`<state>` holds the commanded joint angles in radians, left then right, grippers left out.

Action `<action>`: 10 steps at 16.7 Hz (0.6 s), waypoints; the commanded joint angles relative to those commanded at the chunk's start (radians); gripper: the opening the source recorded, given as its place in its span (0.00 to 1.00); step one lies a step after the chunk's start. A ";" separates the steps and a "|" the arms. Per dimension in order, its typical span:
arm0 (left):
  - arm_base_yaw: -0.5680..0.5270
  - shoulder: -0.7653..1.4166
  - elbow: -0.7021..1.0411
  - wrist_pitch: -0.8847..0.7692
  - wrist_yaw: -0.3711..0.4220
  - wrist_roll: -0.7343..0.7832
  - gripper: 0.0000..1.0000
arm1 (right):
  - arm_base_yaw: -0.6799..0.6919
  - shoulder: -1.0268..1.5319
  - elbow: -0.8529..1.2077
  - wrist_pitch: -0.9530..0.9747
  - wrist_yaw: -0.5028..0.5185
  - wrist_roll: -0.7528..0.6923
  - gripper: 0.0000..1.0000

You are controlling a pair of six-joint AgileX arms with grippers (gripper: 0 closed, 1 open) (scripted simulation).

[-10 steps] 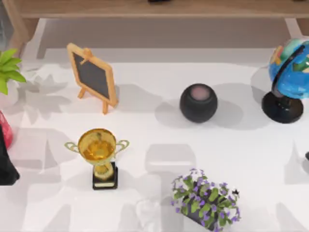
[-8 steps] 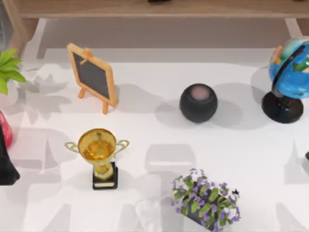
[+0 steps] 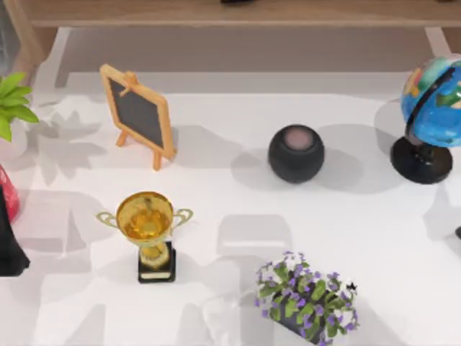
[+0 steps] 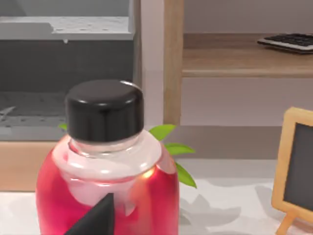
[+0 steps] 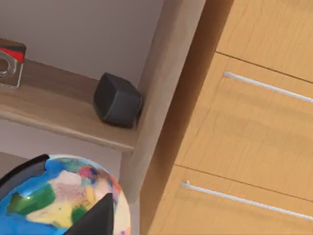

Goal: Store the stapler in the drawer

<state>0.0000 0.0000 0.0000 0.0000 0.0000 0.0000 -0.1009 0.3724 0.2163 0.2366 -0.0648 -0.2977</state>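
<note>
At the table's right edge, right gripper (image 5: 100, 215): one dark fingertip shows near the globe (image 5: 58, 196); I cannot tell how far it is open or whether it holds anything.
Left gripper (image 4: 98, 215): a dark fingertip in front of the red bottle (image 4: 105, 161); opening cannot be told either.
Drawer (image 5: 234, 132): closed, its handle (image 5: 266, 85) untouched, beside the shelf post.
Stapler: I cannot find it on the table (image 3: 230, 209); the red-and-metal item (image 5: 10, 61) on the shelf may or may not be it.
Risk: reaching for the handle could clip the globe; the left arm could topple the bottle.

One trophy (image 3: 149, 229) — one globe (image 3: 434, 108)
</note>
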 joint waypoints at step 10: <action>0.000 0.000 0.000 0.000 0.000 0.000 1.00 | -0.197 1.085 0.500 0.550 -0.211 -0.721 1.00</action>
<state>0.0000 0.0000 0.0000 0.0000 0.0000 0.0000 -0.2978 1.4574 0.7166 0.7870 -0.2755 -1.0185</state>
